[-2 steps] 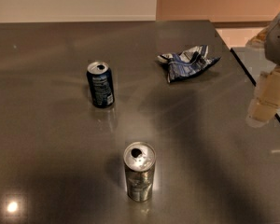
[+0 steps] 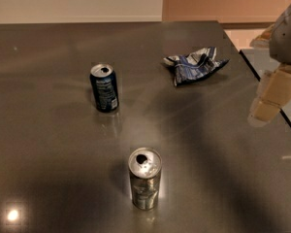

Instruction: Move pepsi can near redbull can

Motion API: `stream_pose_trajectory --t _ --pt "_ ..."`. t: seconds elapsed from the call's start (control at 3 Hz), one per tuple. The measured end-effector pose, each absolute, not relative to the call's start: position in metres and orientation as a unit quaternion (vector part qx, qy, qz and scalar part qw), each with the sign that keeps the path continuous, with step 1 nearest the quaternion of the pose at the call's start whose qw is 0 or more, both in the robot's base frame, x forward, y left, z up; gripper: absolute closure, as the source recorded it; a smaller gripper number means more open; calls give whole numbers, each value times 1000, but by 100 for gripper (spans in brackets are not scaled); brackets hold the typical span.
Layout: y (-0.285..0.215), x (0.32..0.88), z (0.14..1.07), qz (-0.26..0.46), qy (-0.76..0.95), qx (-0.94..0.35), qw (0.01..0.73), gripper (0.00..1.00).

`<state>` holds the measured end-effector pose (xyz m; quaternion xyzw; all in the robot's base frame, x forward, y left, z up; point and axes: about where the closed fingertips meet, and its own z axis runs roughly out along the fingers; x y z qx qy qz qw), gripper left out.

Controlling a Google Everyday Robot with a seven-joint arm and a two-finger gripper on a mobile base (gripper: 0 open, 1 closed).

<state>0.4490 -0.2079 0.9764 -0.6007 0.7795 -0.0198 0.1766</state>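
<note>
Task not started, by the look of it. pepsi can stands upright mid-left on the surface, well apart from the redbull can nearer the front. Tool hangs at the right edge, holding neither can; can't tell how open it is. Approach, grasp and move are all left.

Claw right; pepsi can, redbull can well apart.

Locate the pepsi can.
The pepsi can stands left of centre on the table, beyond the redbull can, left of the crumpled bag; gripper far right.
</note>
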Motion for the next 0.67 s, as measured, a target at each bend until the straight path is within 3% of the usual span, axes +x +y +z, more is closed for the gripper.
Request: stream_pose_trajectory --t 0.67 --pt "-153 505 967 57 758 -600 249 0"
